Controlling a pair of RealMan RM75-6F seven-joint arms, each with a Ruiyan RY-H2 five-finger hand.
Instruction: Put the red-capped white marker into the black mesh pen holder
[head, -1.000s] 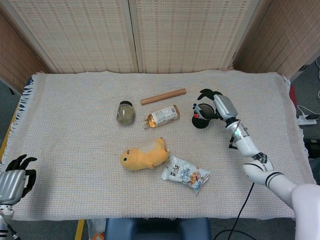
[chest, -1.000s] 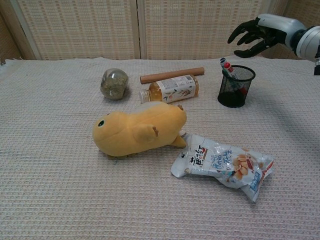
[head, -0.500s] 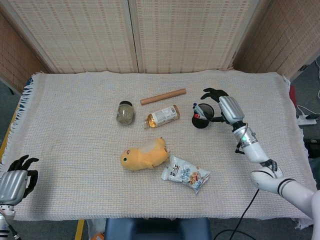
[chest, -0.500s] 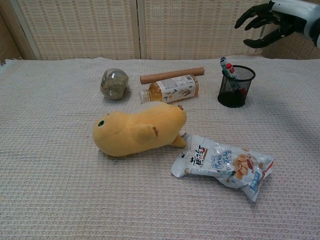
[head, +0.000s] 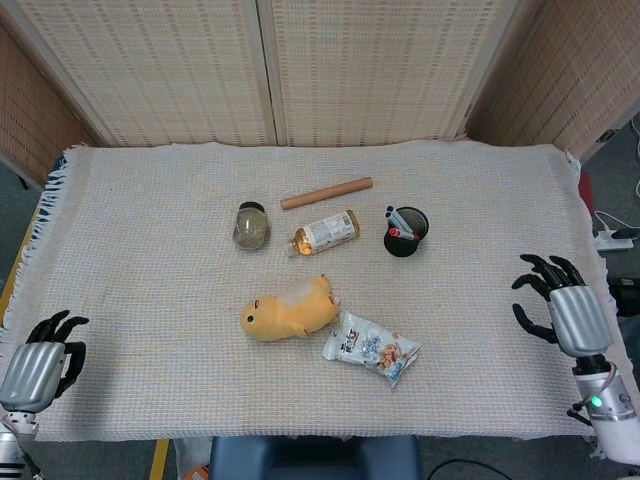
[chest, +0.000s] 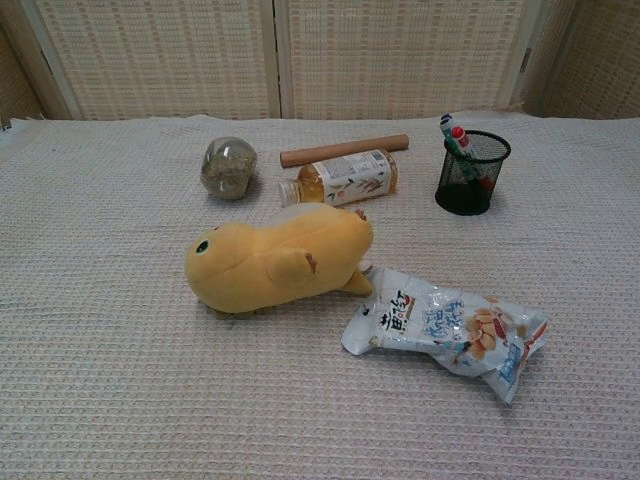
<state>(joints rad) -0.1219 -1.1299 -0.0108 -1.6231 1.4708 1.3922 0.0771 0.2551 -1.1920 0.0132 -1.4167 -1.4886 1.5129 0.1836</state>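
Note:
The black mesh pen holder (head: 406, 233) (chest: 472, 173) stands upright at the back right of the table. The red-capped white marker (chest: 461, 138) leans inside it, its cap (head: 398, 233) poking over the rim beside a dark-capped pen (chest: 446, 126). My right hand (head: 556, 305) hovers by the table's right edge, far from the holder, fingers spread and empty. By the front left corner my left hand (head: 38, 358) is held empty with its fingers apart. Neither hand shows in the chest view.
A yellow plush toy (head: 290, 309) and a snack packet (head: 372, 347) lie mid-table. Behind them are a tea bottle on its side (head: 324, 232), a round jar (head: 251, 225) and a brown wooden stick (head: 326, 193). A woven cloth (head: 150, 260) covers the table.
My right hand has pulled away from above the pen holder, back to the table's right edge, leaving the chest view. The marker stays in the holder. The left hand barely shifted.

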